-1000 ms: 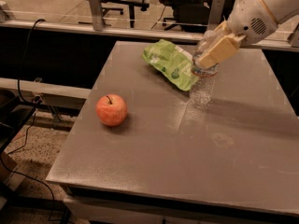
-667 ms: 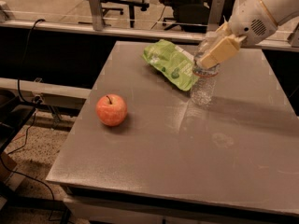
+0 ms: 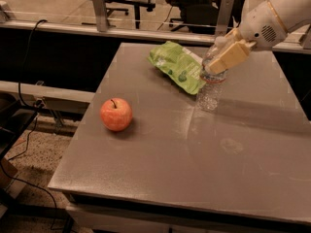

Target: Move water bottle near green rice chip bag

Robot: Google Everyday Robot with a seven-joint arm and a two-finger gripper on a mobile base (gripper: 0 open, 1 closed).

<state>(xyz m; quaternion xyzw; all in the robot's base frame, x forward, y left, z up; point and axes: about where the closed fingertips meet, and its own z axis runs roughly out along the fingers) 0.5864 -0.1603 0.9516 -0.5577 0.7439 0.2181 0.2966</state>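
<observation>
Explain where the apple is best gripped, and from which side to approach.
Grip the apple across its widest middle, coming straight down from above: it sits stem up on the table, round, with nothing touching its sides. The gripper is across the table, at the upper part of the water bottle beside the green bag.

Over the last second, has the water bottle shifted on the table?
No. The water bottle stands where it did, beside the green rice chip bag's right end, with the gripper at its top.
</observation>
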